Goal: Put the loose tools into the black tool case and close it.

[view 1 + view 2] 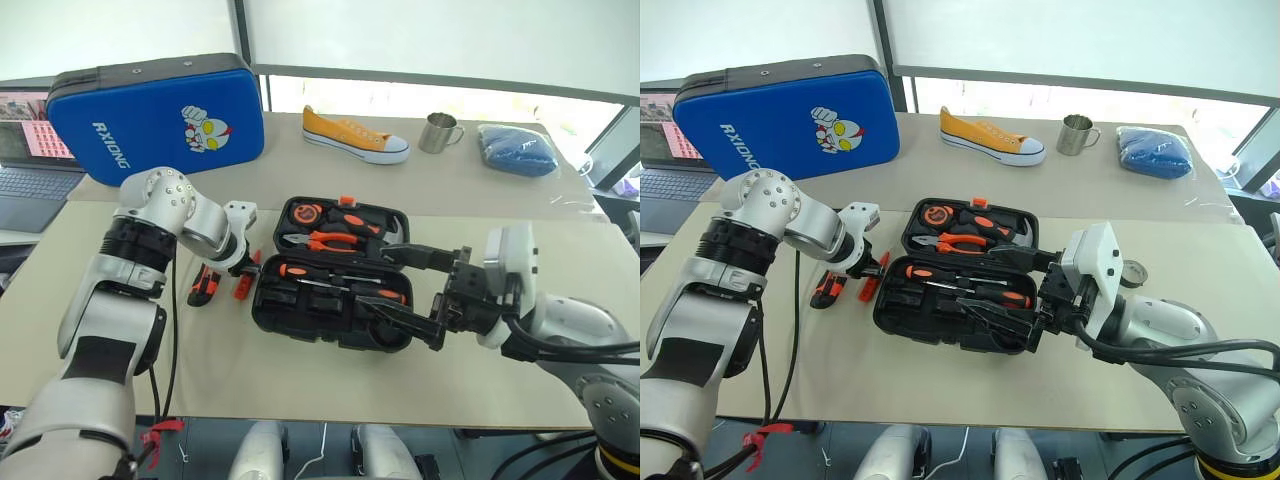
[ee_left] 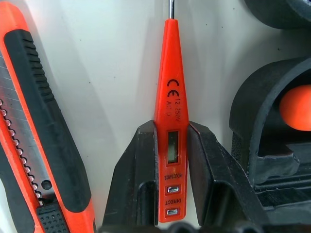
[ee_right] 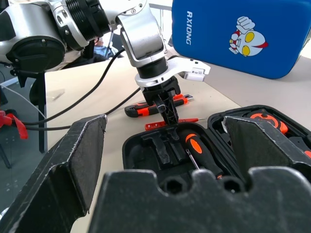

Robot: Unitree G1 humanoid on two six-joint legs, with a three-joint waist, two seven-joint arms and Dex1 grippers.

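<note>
Left claw [image 2: 170,160] (around tester pen [image 2: 171,97])

Looked down from the head with 2 eyes, both on the same table [image 1: 300,390] and open black tool case [image 1: 330,320]. Left wrist: very near the tester pen [image 2: 171,126]. Right wrist: low, facing across the case.

Open desk [image 1: 300,380] in front of black tool case [image 1: 330,300]. Left of it, utility knife [image 1: 204,287] crowds the narrow gap holding tester pen [image 2: 171,121].
</note>
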